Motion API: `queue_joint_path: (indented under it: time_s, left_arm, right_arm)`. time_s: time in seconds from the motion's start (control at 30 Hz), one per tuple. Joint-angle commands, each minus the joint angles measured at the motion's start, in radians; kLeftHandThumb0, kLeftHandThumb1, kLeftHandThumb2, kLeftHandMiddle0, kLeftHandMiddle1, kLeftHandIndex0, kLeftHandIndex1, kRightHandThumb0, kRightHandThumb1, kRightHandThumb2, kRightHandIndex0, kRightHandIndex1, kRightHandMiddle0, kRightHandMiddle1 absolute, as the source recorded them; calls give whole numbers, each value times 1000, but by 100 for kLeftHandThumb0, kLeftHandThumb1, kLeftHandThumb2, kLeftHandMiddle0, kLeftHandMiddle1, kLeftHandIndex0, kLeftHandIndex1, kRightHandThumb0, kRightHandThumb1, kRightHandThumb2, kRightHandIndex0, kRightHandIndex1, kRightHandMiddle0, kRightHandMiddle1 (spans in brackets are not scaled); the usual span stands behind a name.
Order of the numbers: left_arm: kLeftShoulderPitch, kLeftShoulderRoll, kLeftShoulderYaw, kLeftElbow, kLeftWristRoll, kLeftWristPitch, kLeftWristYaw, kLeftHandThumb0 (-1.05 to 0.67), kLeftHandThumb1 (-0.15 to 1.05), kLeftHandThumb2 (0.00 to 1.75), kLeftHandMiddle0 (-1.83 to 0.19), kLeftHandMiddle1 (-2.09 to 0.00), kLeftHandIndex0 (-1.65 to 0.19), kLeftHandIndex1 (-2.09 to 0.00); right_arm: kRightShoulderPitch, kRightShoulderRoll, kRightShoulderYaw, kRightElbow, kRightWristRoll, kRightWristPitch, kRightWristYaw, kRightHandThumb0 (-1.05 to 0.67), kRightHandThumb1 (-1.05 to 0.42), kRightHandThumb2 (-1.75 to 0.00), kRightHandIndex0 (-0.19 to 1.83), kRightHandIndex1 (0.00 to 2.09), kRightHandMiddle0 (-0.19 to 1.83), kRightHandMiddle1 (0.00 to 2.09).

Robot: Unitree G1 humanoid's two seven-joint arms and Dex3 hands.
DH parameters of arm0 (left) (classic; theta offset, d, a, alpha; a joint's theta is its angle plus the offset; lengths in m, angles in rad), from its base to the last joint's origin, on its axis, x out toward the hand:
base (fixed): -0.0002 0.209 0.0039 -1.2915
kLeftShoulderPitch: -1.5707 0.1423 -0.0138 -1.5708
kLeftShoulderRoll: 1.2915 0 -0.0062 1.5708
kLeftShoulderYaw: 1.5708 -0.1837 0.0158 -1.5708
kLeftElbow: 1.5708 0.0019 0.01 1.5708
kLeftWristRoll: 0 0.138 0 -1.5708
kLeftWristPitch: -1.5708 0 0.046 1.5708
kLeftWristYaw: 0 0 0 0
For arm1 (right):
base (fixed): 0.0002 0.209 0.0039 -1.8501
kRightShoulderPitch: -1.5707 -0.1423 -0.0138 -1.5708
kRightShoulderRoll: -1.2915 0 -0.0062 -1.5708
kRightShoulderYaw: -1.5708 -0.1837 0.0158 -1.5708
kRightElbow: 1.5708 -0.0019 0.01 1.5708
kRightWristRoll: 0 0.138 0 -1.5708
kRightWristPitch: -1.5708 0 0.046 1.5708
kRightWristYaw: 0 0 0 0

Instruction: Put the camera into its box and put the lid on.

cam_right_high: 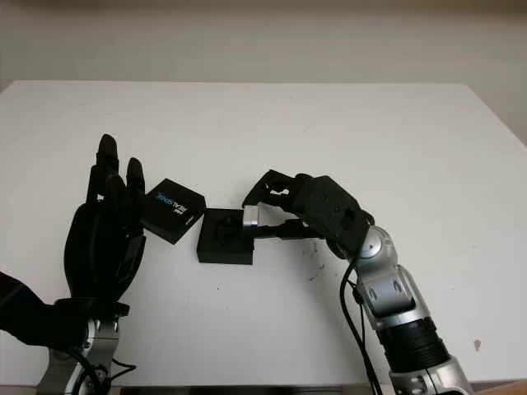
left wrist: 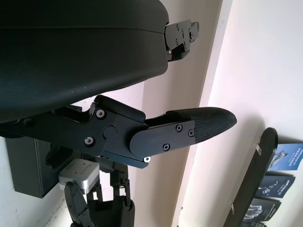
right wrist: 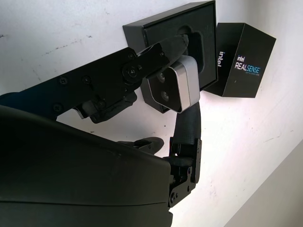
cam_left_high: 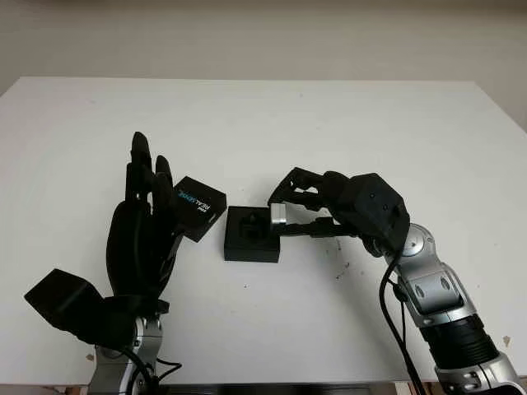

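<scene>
Right hand (cam_left_high: 284, 210) grips camera (cam_left_high: 278, 216) above box (cam_left_high: 251, 234) edge.

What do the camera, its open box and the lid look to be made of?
Camera, held in the right hand over the box: seemingly brushed or anodised metal, judging by its silver satin shell with a dark glossy lens face. Box: matte black, probably card with a moulded insert. Lid: matte black printed card, likely, with sharp folded edges. The left hand is open beside it.

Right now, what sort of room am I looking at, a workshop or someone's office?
Probably a robot test bench: a bare white table against a plain wall, holding only an open black box and its lid, while the right hand holds a small silver camera over the box.
</scene>
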Motion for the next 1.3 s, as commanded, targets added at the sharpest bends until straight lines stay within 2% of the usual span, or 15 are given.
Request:
queue_joint_path:
  time_s: [0.0,0.73,1.27]
  left_arm:
    - [4,-5,-4,-5,4,-10,2,-72,105,59,19,-1,19,0]
    - [-6,-4,0,9,1,-14,6,-72,105,58,19,-2,19,0]
    - [-11,-10,-2,13,-3,-18,8,-72,105,57,19,-4,19,-1]
  right_arm:
    - [-12,-5,-1,9,0,-6,7,-41,-93,-5,38,8,30,190]
    - [-37,11,-4,-44,50,59,41,-41,-93,-5,39,7,29,184]
    - [-39,4,-2,28,27,3,34,-39,-94,-5,38,6,25,184]
